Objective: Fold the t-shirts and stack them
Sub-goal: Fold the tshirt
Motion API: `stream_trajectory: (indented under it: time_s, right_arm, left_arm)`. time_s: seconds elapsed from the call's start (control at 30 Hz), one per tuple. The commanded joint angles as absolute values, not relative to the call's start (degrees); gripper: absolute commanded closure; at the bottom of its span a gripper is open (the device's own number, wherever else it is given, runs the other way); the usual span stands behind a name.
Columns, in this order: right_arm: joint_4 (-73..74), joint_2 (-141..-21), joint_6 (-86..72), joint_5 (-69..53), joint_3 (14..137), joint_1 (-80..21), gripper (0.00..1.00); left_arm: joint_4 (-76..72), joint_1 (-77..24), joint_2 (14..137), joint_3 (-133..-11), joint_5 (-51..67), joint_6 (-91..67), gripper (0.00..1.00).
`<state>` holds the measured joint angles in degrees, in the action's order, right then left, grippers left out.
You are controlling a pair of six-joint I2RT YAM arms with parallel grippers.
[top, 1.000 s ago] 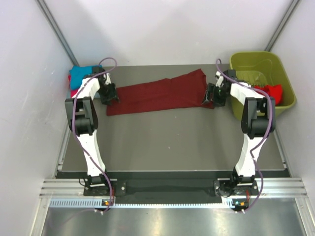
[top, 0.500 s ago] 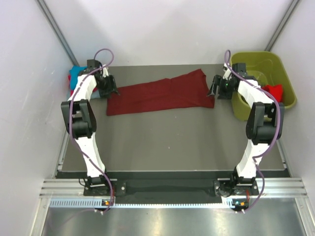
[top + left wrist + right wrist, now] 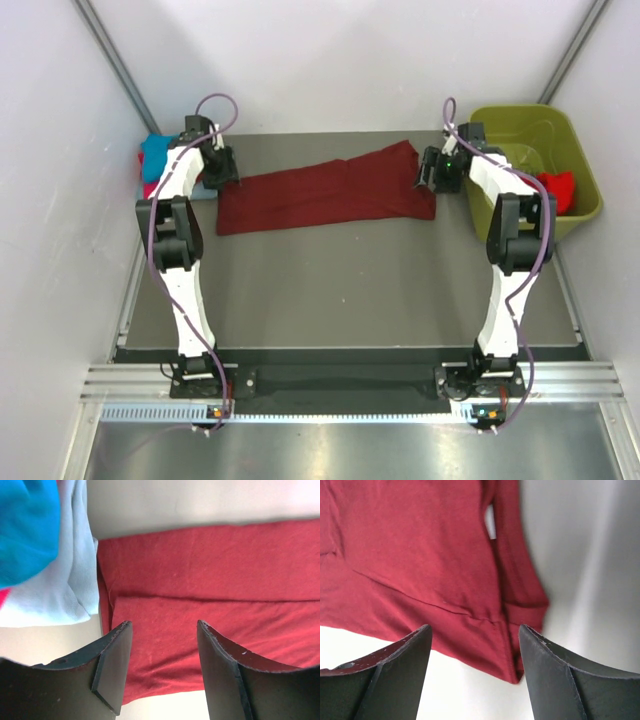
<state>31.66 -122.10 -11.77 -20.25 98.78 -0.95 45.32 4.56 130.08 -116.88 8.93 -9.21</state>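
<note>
A dark maroon t-shirt (image 3: 320, 190) lies folded into a long strip across the back of the table. My left gripper (image 3: 222, 172) hovers open over its left end, the cloth (image 3: 210, 580) showing between and beyond the empty jaws (image 3: 163, 626). Over the strip's right end, by a sleeve hem (image 3: 520, 610), my right gripper (image 3: 432, 172) is also open and holds nothing (image 3: 475, 630). At the back left lies a pile with a teal t-shirt (image 3: 158, 152), a pink-red one (image 3: 148, 185) and a pale grey-blue one (image 3: 75, 580). A bright red t-shirt (image 3: 556, 187) sits in the basket.
The olive-green plastic basket (image 3: 520, 120) stands at the back right corner, just right of my right arm. White walls close in the table on the left, back and right. Bare grey tabletop (image 3: 340, 290) stretches in front of the strip.
Both grippers have shifted a little toward the back wall, staying at the strip's two ends. The maroon shirt has not moved.
</note>
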Motion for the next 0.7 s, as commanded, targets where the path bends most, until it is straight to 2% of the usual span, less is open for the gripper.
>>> stream_trajectory:
  time_s: [0.0, 0.33, 0.67]
  right_arm:
    - [30.0, -123.1, -13.0, -21.6, 99.3, -3.0, 0.29]
    - [29.8, -125.6, -14.6, -21.7, 99.5, -4.7, 0.3]
    - [31.4, -126.9, -14.2, -15.5, 100.4, -4.7, 0.31]
  left_arm:
    - [44.2, 4.4, 129.4, -115.1, 8.2, -8.1, 0.41]
    - [47.1, 4.0, 127.9, -110.0, 3.4, -7.8, 0.43]
    - [48.6, 4.0, 125.3, -102.3, 2.9, -7.5, 0.48]
